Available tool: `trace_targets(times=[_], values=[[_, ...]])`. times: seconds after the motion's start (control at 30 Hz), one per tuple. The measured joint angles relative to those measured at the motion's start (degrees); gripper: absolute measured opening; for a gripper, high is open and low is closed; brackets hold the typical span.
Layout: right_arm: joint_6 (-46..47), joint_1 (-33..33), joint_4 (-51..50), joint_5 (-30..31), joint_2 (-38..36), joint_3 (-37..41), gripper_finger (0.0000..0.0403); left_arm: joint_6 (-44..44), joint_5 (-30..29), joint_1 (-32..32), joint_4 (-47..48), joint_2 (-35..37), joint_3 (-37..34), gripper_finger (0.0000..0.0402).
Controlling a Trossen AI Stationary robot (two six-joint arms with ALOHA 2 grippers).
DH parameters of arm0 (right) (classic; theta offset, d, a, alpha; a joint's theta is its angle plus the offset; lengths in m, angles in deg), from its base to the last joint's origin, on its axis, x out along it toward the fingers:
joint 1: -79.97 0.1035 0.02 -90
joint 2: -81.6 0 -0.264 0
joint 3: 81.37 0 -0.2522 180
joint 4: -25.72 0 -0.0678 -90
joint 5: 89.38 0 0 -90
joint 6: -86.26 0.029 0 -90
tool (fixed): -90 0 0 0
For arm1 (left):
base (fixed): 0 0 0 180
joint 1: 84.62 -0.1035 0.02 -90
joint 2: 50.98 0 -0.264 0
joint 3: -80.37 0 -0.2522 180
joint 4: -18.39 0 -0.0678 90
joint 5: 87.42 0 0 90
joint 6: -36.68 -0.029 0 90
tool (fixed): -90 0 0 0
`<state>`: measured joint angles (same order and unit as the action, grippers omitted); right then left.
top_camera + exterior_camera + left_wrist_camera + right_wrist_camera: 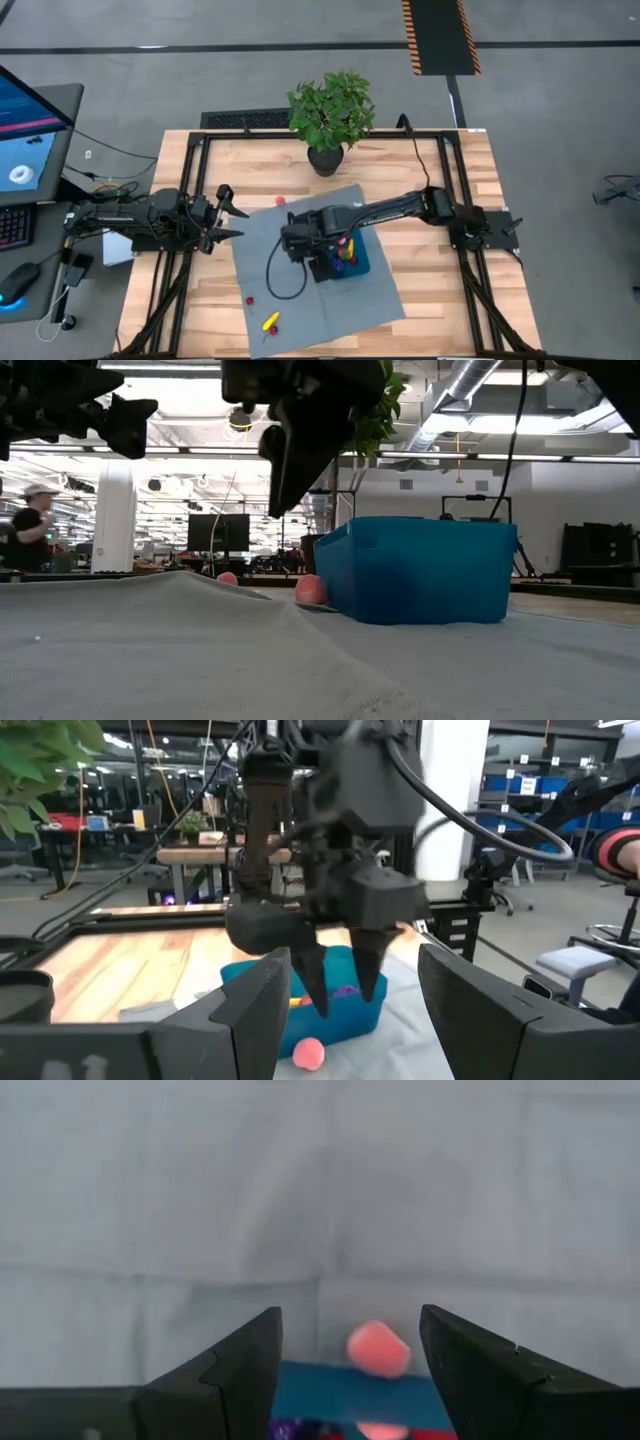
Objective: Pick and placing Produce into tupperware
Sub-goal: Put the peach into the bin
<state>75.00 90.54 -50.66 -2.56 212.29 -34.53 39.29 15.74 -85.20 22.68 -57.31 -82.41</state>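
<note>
The blue tupperware (352,262) stands on the grey-blue mat (300,300) and holds purple, yellow and red produce pieces (343,250). A pink piece (378,1348) lies on the mat against the tupperware's left wall (345,575). It also shows in the low view (310,589) and the left wrist view (310,1052). My right gripper (350,1316) hangs open above this pink piece, fingers pointing down, touching nothing. A red piece (250,298) and a yellow piece (270,322) lie near the mat's near edge. Another red piece (281,200) lies at its far edge. My left gripper (232,212) waits open at the mat's left edge.
A leafy potted plant (330,115) stands at the table's far side. A black cable loop (283,278) hangs from the right arm over the mat. The mat is rumpled into a ridge in the low view (180,585). A person (25,525) stands in the room beyond.
</note>
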Motion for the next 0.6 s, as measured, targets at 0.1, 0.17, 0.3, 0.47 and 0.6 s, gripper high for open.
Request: trace_targets(times=[0.1,0.17,0.3,0.47,0.6], values=[[-0.8,0.8,-0.4,0.1,1.8,-1.9,0.0260,0.0,0.0,0.0,0.0,0.0,0.0,0.0210],[-0.9,0.9,-0.4,0.1,2.6,-2.9,0.0260,0.0,0.0,0.0,0.0,0.0,0.0,0.0210],[-1.2,0.1,-2.5,0.2,4.8,-4.4,0.0260,0.4,0.0,0.0,0.2,0.0,0.0,0.0210],[-1.5,-1.2,-3.7,0.2,5.7,-5.3,0.0260,0.5,0.0,0.0,0.6,0.0,0.0,0.0210],[-1.3,-1.5,-3.6,0.2,5.7,-5.3,0.0260,0.7,0.0,0.0,0.8,0.0,0.0,0.0210]])
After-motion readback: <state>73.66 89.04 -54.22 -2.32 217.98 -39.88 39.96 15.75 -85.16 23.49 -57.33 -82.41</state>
